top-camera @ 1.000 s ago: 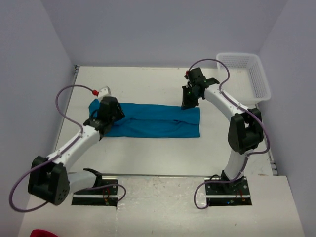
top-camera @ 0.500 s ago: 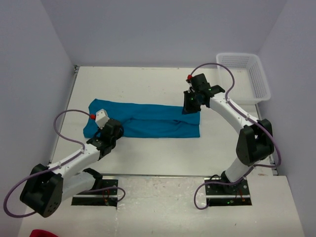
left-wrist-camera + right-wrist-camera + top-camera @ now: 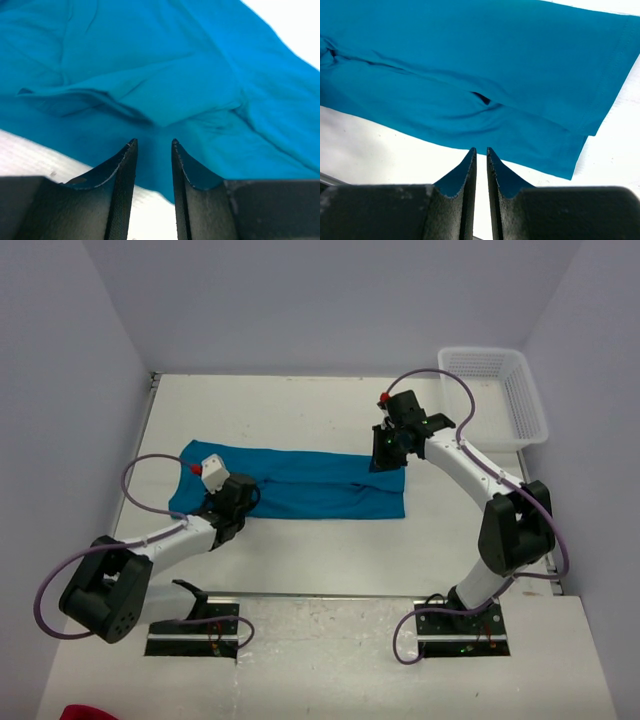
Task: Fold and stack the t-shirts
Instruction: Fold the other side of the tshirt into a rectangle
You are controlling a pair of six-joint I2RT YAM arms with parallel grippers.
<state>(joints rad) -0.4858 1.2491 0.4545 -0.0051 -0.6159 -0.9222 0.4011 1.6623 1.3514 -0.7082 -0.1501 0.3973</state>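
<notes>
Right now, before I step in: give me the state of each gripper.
Left gripper: jaws slightly open, empty, at the edge of the t-shirt.
Right gripper: jaws barely open, a thin slit, empty.

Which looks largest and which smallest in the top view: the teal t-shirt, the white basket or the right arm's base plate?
1. teal t-shirt
2. white basket
3. right arm's base plate
The basket is farther from the camera, so it looks smaller.

I'm looking down on a white table (image 3: 300, 560) closed in on three sides by plain, pale lavender walls (image 3: 300, 300). The light is even and the shadows are soft. A white plastic basket (image 3: 497, 390) sits at the table's far right corner.
</notes>
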